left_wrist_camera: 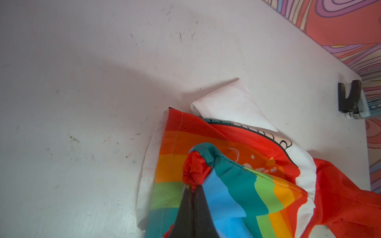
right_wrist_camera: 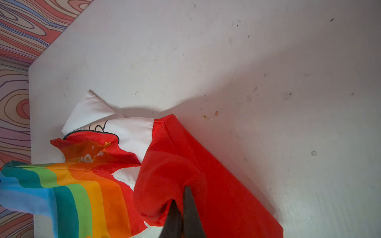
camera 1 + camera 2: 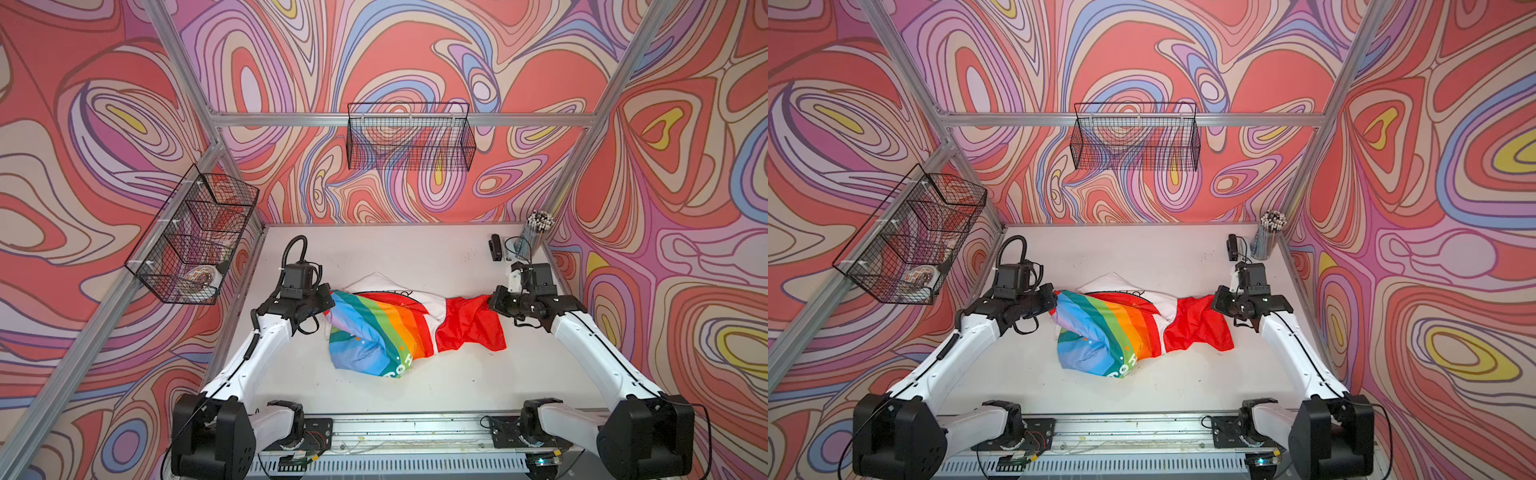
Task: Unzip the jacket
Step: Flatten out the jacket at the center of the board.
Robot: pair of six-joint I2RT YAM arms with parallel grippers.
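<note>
A small, crumpled jacket (image 3: pixel 386 328) is lying in the middle of a white table (image 3: pixel 374 257), stretching between two robot arms. The left gripper (image 1: pixel 191 188) is pinching the bunched red cuff (image 1: pixel 194 169) of a rainbow-striped sleeve, jaws pressing together on the cloth. The right gripper (image 2: pixel 182 197) is pinching the edge of the red hood (image 2: pixel 185 160), jaws likewise squeezing fabric.
</note>
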